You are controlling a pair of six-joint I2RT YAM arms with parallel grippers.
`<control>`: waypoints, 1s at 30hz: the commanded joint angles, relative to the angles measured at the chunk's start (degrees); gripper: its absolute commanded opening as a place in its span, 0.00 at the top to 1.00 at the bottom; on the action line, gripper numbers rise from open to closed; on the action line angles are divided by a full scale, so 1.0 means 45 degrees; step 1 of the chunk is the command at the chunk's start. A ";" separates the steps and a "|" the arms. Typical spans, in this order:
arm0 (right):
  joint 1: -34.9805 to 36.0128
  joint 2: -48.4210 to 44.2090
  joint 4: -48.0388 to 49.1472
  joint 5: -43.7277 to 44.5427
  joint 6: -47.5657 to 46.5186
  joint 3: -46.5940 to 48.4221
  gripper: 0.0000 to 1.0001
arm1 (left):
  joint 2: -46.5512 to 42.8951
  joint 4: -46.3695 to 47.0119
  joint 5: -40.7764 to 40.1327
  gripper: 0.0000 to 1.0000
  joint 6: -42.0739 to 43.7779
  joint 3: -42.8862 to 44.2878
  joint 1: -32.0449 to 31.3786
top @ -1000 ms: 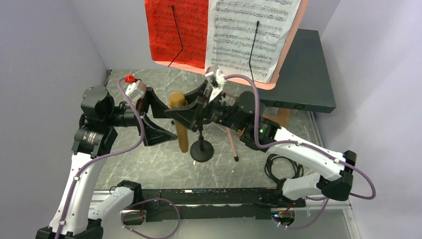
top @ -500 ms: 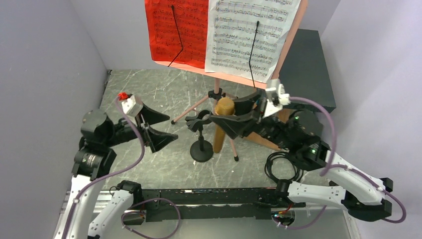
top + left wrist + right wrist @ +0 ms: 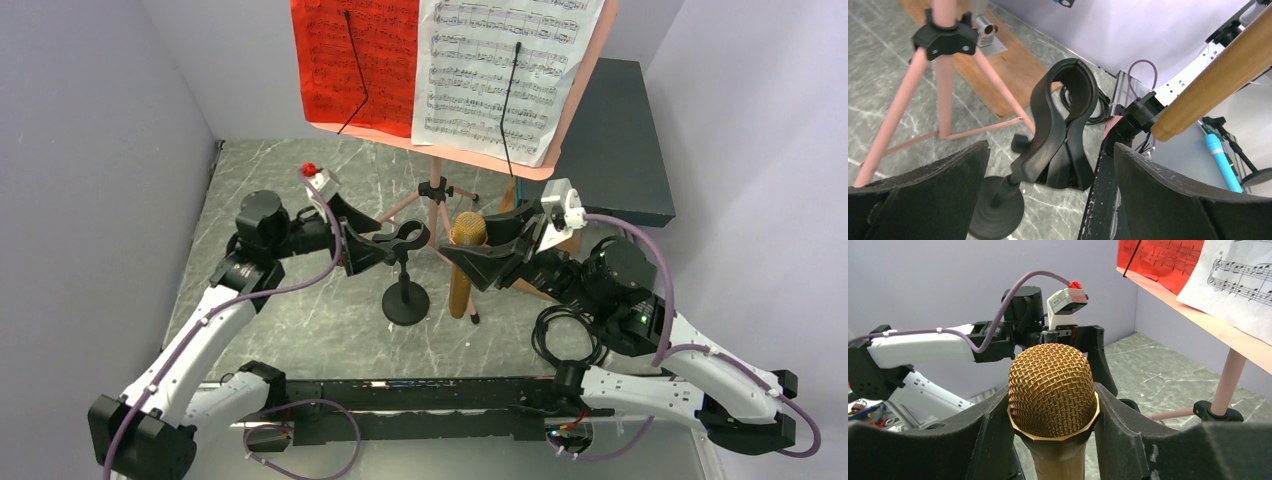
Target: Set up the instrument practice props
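- The left tool (image 3: pixel 366 243) is wide open, with its fingers on either side of the clip (image 3: pixel 400 238) atop the mic stand (image 3: pixel 405 300).
- In the left wrist view the clip (image 3: pixel 1060 125) stands between the two fingers (image 3: pixel 943 175) and touches neither.
- The right tool (image 3: pixel 478 252) is clamped on the mic (image 3: pixel 462 280) just below its gold mesh head and holds it upright.
- The mic hangs just right of the mic stand. Its lower end is well above the counter (image 3: pixel 300 180).
- The mic stand is upright on its round base on the counter, between the two tools.
- The music stand (image 3: pixel 436 172) is behind it on its tripod legs.
- A red sheet (image 3: pixel 350 60) and a white sheet (image 3: pixel 500 70) lie side by side on the music stand, each under a black wire arm.
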 commanded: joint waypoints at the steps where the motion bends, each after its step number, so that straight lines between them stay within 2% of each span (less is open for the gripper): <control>1: -0.0005 0.0049 0.0547 -0.0001 -0.0328 0.0079 1.00 | 0.0833 -0.0054 -0.1073 0.01 0.1546 0.1032 -0.1247; 8: -0.0002 -0.0238 0.0624 -0.0150 -0.0389 -0.0206 1.00 | 0.1125 -0.0405 -0.1904 0.01 0.2562 0.0860 -0.2004; 13: -0.0002 -0.0191 0.0624 -0.0150 -0.0498 -0.0177 1.00 | 0.1307 -0.1476 -0.2443 0.02 0.3277 0.0938 -0.2407; 22: -0.0002 0.0489 0.1353 -0.0127 -0.0860 0.0613 1.00 | 0.1350 -0.2201 -0.2498 0.22 0.3873 0.1060 -0.2661; 30: -0.0002 0.2070 0.1222 -0.0050 -0.1876 0.2323 1.00 | 0.1173 -0.2575 -0.2328 0.50 0.4406 0.1190 -0.2651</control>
